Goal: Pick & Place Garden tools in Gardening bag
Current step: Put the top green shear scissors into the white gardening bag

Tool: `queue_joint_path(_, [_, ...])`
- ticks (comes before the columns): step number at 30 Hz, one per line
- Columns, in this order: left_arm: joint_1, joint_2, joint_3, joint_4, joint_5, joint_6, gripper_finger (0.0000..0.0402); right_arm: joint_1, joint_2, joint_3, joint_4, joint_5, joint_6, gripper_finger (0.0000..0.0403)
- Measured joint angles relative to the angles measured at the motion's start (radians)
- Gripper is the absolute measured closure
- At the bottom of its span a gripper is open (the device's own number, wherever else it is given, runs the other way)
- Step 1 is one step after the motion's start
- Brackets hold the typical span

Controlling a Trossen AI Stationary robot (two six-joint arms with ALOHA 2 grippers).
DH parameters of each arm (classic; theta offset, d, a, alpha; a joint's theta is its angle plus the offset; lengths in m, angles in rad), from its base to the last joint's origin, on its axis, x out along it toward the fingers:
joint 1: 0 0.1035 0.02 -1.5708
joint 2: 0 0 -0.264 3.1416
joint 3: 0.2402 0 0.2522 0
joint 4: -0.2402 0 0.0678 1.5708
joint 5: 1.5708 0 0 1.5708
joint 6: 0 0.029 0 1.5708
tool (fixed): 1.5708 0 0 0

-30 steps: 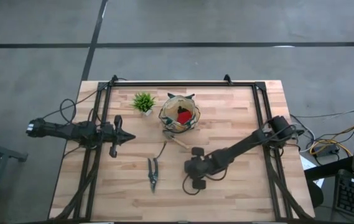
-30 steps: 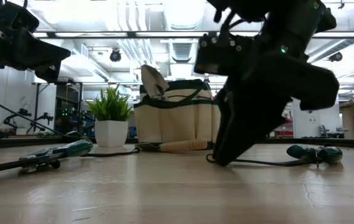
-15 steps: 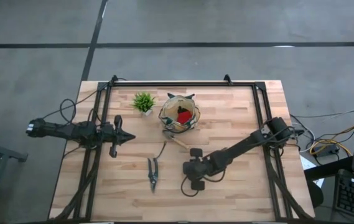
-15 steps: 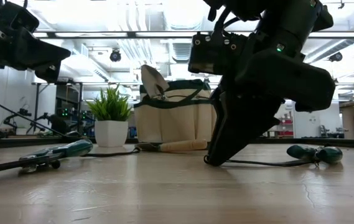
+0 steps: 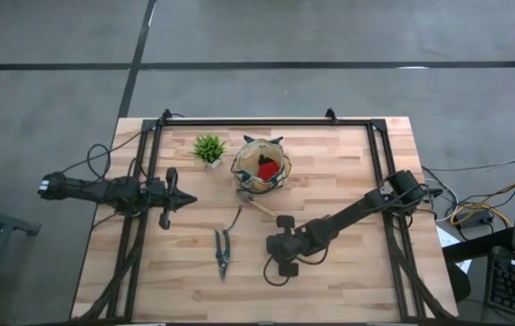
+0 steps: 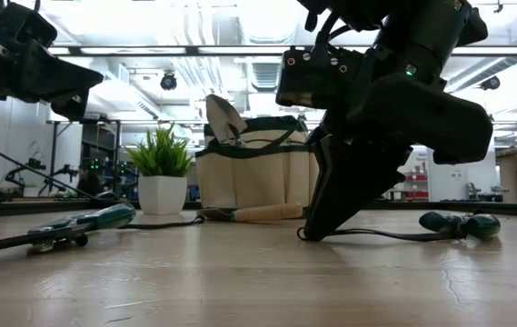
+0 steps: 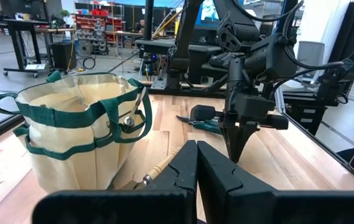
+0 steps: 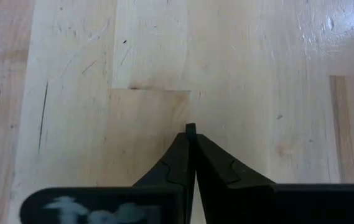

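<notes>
Tan fabric gardening bag (image 5: 262,169) w/ dark green trim sits upper-centre of the high view, and you can see a red item (image 5: 268,169) and a wooden handle (image 5: 263,160) inside it; in the low view a pale metal scoop blade (image 6: 224,118) sticks up above its rim. Small green potted plant (image 5: 209,149) in a white pot stands just beside the bag, to its left in the frame. Wooden-handled trowel (image 5: 257,205) lies on the light wood table (image 5: 348,163) just below the bag, near its base. Dark grey pruning shears w/ green grips (image 5: 224,251) lie lower-centre, well apart from the bag. A second pair of green-handled shears (image 6: 460,222) shows at right of the low view, lying flat behind the right arm. Your right gripper (image 5: 277,267) is down at the table, lower-centre of the high view, right of the first shears; its fingers (image 8: 175,163) are pressed together, nothing between them, tip at bare wood. Your left gripper (image 5: 187,200) waits at centre-left of the high view, pointing toward the bag, fingers (image 7: 183,169) closed tight & empty.
</notes>
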Motion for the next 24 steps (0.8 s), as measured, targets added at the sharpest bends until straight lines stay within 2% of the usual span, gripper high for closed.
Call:
queue_joint_path(11, [0.000,0.000,0.000,0.000,0.000,0.000,0.0392,0.000,-0.026,-0.005,-0.008,0.023,-0.010,0.0394])
queue_joint_path(24, [0.000,0.000,0.000,-0.006,0.000,0.000,0.0392,0.002,-0.204,-0.033,-0.097,0.153,-0.029,0.0394])
